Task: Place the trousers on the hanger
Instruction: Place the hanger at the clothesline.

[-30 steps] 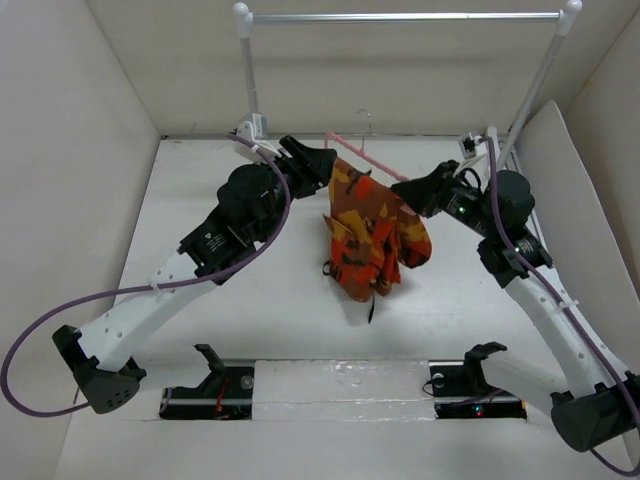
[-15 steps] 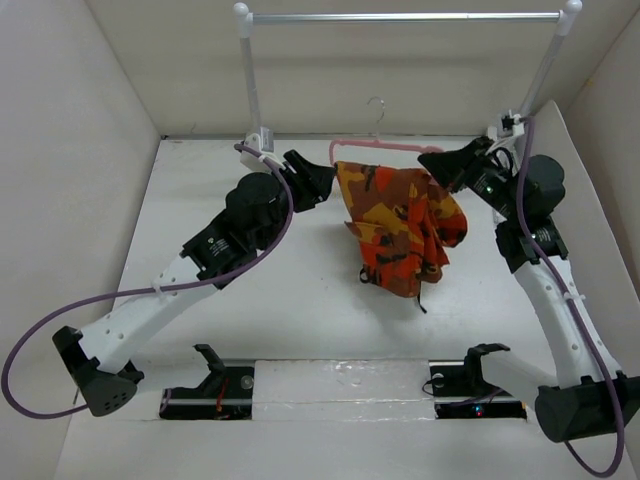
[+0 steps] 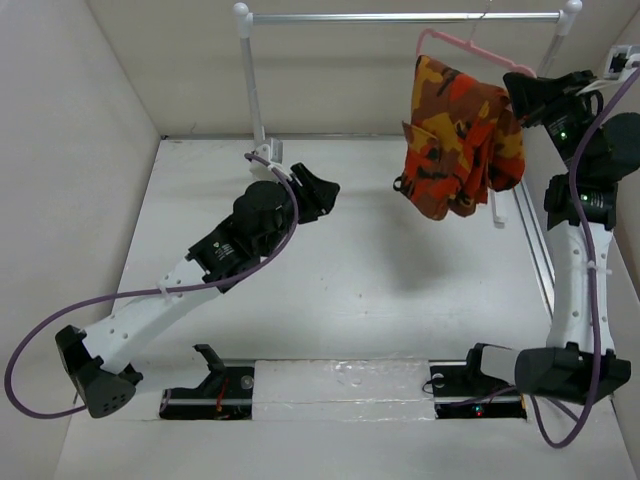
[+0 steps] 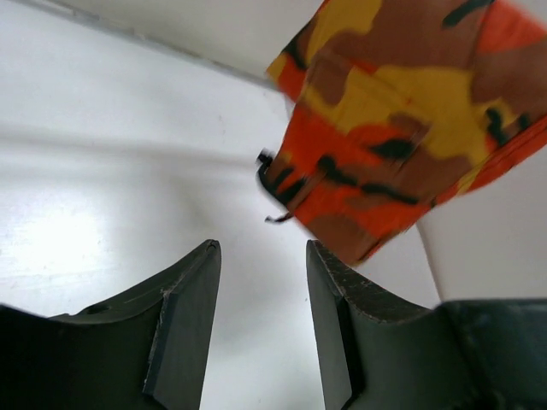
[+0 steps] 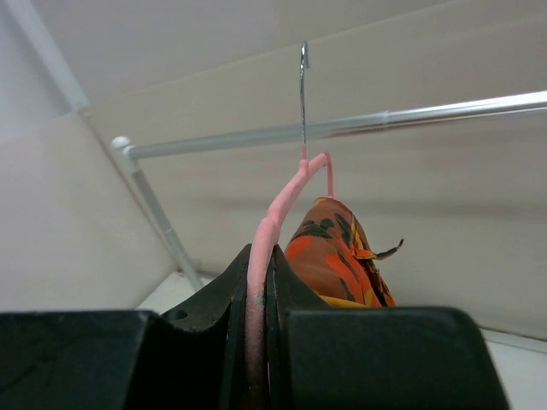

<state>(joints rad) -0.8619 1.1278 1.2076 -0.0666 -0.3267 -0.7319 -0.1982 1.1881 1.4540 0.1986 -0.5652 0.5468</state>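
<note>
The camouflage trousers (image 3: 455, 135) hang folded over the pink hanger (image 3: 462, 44), held high at the back right near the silver bar. My right gripper (image 3: 520, 92) is shut on the hanger's pink arm (image 5: 261, 256), and the metal hook (image 5: 302, 94) rises in front of the bar. The trousers show behind the hanger in the right wrist view (image 5: 338, 252). My left gripper (image 3: 325, 187) is open and empty over the table's middle back. In its wrist view the gripper (image 4: 261, 256) points at the trousers (image 4: 402, 120) hanging ahead, well apart from them.
The white-posted rail with its silver bar (image 3: 400, 16) spans the back. White box walls stand on the left, back and right. A white rail post (image 3: 252, 80) stands just behind the left gripper.
My right gripper has lifted the hanger and trousers from low over the table's middle up and to the right, close to the silver bar. My left gripper has stayed open and sunk a little.
</note>
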